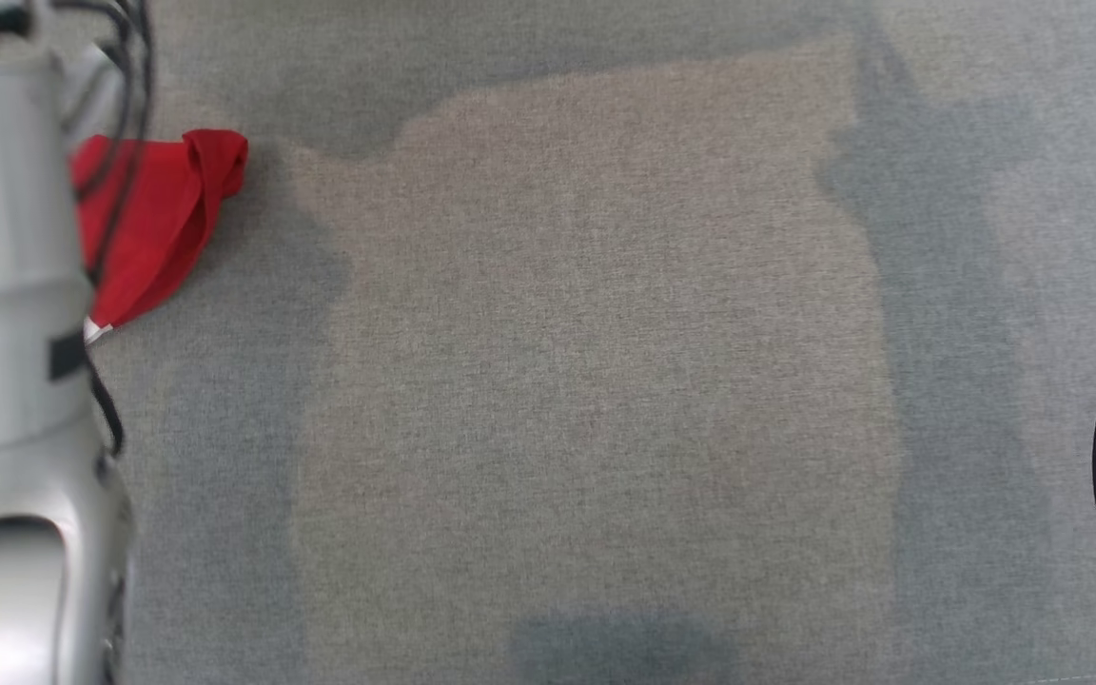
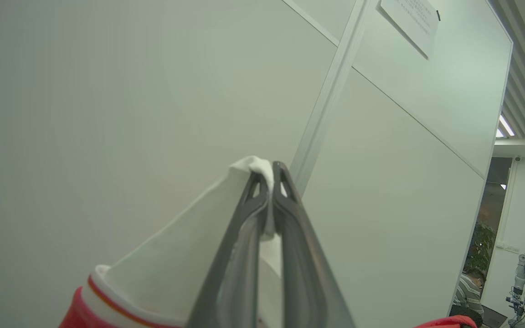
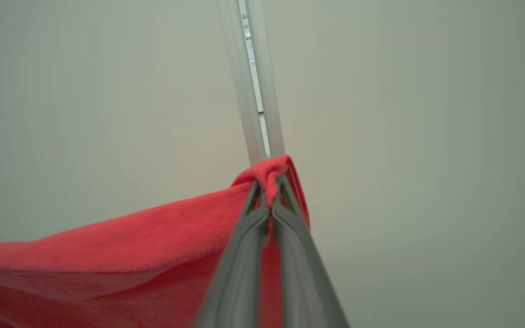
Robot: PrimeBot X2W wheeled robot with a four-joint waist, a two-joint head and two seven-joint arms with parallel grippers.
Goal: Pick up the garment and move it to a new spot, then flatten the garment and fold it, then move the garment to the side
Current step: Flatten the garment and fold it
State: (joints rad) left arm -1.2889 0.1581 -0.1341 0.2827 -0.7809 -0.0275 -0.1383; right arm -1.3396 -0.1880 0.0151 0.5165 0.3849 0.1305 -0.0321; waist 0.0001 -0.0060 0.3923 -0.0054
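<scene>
The garment (image 1: 158,219) is soft red fleece with a white panel edged by a thin orange stripe. It is held up between the two grippers, high over the grey woven counter (image 1: 605,381). Its long axis runs left to right, with the white part at the left end. The slim dark left fingers (image 2: 290,214) are clenched on the white edge, and the right fingers (image 3: 249,223) on a red fold.

Grey woven fabric surface (image 1: 605,381) under soft shadows, pale wall panels (image 2: 107,91), metal joint strip (image 2: 326,105), posted sheet (image 2: 410,20), ceiling strip light (image 2: 505,125)
</scene>
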